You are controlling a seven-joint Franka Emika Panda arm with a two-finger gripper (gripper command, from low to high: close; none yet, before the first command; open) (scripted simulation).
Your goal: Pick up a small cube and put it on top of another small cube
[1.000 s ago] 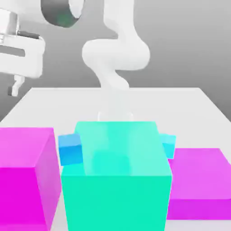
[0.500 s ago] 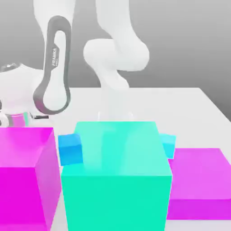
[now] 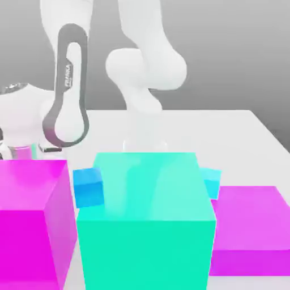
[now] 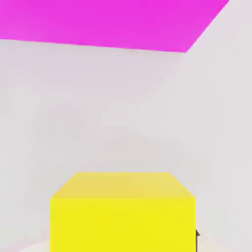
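A small yellow cube (image 4: 123,211) lies on the white table close below my hand in the hand view, with a magenta block (image 4: 103,22) beyond it. In the exterior view a small blue cube (image 3: 88,187) sits just left of the big teal cube (image 3: 147,221), and a small cyan cube (image 3: 212,181) peeks out on the teal cube's right. My gripper (image 3: 22,150) hangs low at the exterior view's left, behind the left magenta cube (image 3: 31,215), which hides its lower part.
The big teal cube and two large magenta blocks, one left and one right (image 3: 249,226), crowd the front of the white table (image 3: 226,136). The arm's base (image 3: 144,133) stands behind the teal cube.
The arm has swung down at the exterior view's left, and the hand has dropped from high up to just behind the left magenta cube. The cubes have not moved.
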